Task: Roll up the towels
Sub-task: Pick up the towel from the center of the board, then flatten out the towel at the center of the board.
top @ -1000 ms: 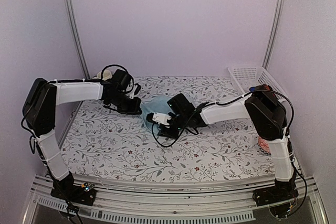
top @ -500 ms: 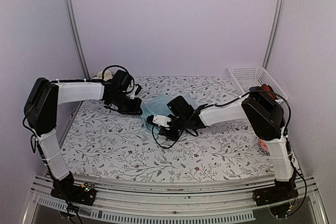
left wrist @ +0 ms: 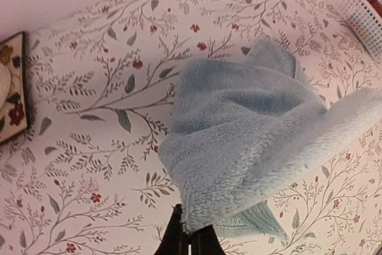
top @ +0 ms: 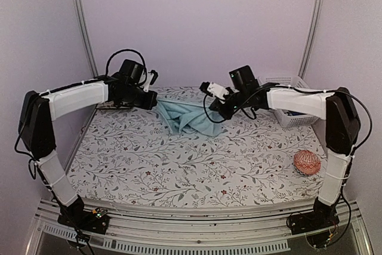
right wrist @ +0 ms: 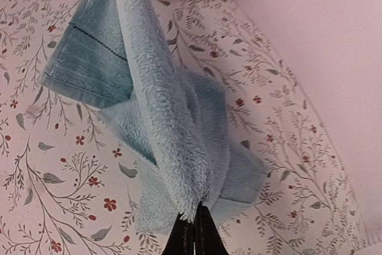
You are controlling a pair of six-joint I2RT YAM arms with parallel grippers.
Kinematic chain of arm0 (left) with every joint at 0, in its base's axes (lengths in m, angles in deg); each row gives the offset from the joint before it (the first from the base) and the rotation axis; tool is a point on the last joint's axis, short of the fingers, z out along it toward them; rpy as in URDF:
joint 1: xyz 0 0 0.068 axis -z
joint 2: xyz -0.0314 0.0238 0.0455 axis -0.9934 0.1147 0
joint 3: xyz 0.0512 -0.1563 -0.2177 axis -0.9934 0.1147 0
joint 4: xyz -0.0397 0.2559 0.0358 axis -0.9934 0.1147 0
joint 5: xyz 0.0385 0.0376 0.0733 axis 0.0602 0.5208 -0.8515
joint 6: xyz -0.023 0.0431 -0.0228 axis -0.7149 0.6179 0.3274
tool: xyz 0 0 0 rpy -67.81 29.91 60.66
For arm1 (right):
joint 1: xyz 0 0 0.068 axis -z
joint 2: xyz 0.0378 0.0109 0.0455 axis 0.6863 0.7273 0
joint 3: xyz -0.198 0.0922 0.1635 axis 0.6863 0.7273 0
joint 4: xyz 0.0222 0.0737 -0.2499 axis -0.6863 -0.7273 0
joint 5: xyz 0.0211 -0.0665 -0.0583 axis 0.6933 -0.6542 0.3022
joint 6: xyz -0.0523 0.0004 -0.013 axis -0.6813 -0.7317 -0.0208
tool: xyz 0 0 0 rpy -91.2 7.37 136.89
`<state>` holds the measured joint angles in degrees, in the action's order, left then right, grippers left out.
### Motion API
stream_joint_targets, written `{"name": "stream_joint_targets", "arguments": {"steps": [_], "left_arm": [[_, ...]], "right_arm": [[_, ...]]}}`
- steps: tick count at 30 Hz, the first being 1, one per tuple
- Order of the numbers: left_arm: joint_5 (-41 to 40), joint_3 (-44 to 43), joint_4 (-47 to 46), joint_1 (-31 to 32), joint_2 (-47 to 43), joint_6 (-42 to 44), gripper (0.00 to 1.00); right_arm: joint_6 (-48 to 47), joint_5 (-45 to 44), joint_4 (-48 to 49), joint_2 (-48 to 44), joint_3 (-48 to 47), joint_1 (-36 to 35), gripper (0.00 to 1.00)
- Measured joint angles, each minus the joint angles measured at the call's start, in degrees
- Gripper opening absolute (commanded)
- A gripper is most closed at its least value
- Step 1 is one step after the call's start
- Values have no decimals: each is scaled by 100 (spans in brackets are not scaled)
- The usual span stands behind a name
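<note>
The pale light blue towel (top: 190, 117) hangs bunched between my two grippers near the back of the table, and its lower folds rest on the flowered cloth. My left gripper (top: 155, 102) is shut on the towel's left corner, seen up close in the left wrist view (left wrist: 190, 234), where the towel (left wrist: 250, 129) drapes away to the right. On the opposite corner my right gripper (top: 222, 110) is shut too; its wrist view shows the fingertips (right wrist: 196, 222) pinching the towel's (right wrist: 167, 117) fluffy edge. A sliver of dark red (left wrist: 375, 5) shows inside the basket; I cannot tell if it is the maroon towel.
A white slatted basket (top: 285, 83) stands at the back right, partly behind my right arm. An orange-pink patterned ball (top: 308, 162) lies near the right edge. A framed floral tile (left wrist: 13, 88) with a pale object on it sits at the back left corner.
My right gripper has shut on the towel and swung up and to the right. The left has risen toward the back. The towel is now pulled up between them.
</note>
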<state>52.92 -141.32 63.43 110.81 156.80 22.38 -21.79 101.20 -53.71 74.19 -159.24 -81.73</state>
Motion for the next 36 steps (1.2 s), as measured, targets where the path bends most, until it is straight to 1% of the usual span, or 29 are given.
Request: {"name": "stream_joint_targets", "arguments": {"steps": [3,6,11,14,17,19,22,26,28,31,34,36], "left_arm": [[-46,-297,-184,17,-243,433,0],[-55,-433,-409,68,-481,802,0],[-35,-424,-651,57,-905,1482,0],[142,-365,-765,70,-1161,1934,0],[525,-105,-846,92,-1550,2413,0],[887,133,-894,114,-1873,2728,0],[1631,623,-981,168,-2562,3211,0],[2299,782,-1021,229,-3139,3611,0],[2428,682,-942,227,-3139,3720,0],[2450,457,-656,173,-2793,3836,0],[2391,326,-407,52,-2197,3884,0],[2378,308,-289,-24,-1755,3873,0]], "right_arm": [[-11,105,33,-732,-37,411,2],[-42,118,70,-1198,-120,455,2],[-42,79,31,-1386,-170,396,2],[-59,9,-31,-1425,-170,398,2],[-197,9,-153,-1665,-149,398,2],[-328,50,-221,-2013,-46,396,2],[-533,306,-356,-2662,125,382,2],[-713,723,-586,-3217,151,313,2],[-776,813,-675,-3244,138,308,2],[-785,721,-859,-2933,107,352,2],[-772,573,-1023,-2295,24,472,2],[-745,540,-1169,-1676,-118,601,2]]}}
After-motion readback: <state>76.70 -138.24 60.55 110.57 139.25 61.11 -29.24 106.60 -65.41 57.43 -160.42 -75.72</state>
